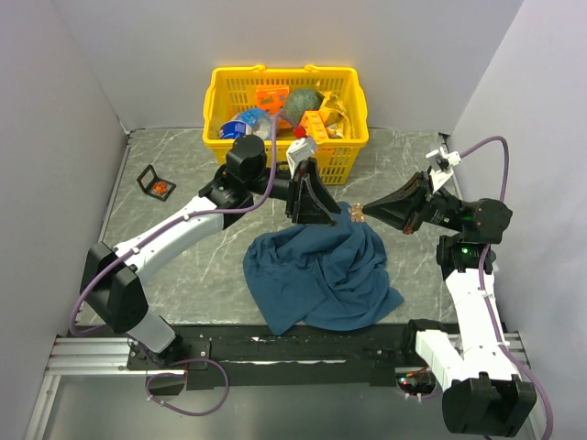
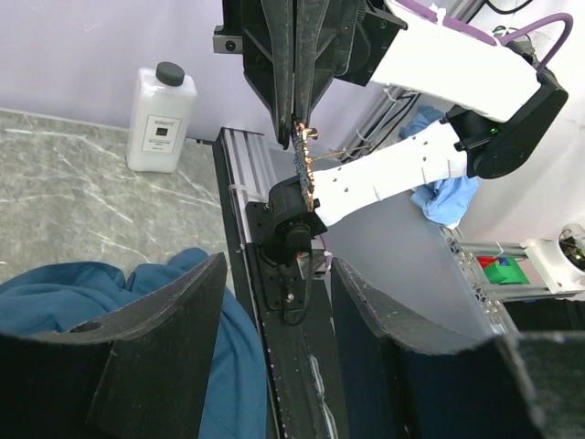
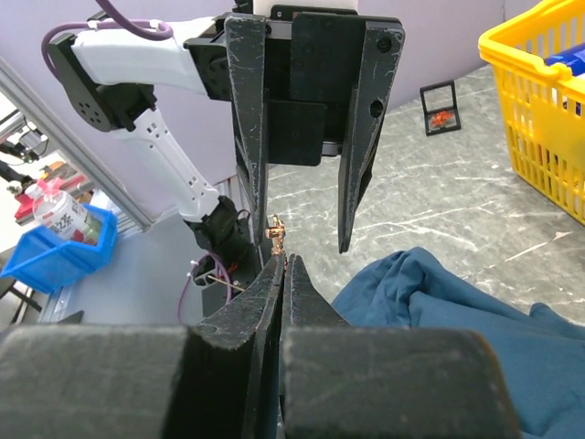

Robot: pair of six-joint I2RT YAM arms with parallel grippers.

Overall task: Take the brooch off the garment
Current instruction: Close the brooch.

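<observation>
Black small frame (image 1: 156, 183), one, at far left, with an orange speck inside. One yellow basket (image 1: 353, 151) at the back. Two grippers: left gripper (image 1: 316, 218) half spread, gripping nothing, tips facing the brooch (image 1: 356, 213). One blue cloth (image 1: 321, 270) heaped mid-table. One brooch, coppery, raised above the cloth's far right edge; long axis in line with the fingers pinching it, free end pointing left. Right gripper (image 1: 367, 213) clamped tight on it.

Tiny coppery-orange brooch (image 3: 275, 230), pinched level at the pressed-together tips of the right end effector (image 3: 281, 263), raised beside the crumpled teal garment (image 1: 321, 270), heaped on the surface (image 1: 404, 156)
</observation>
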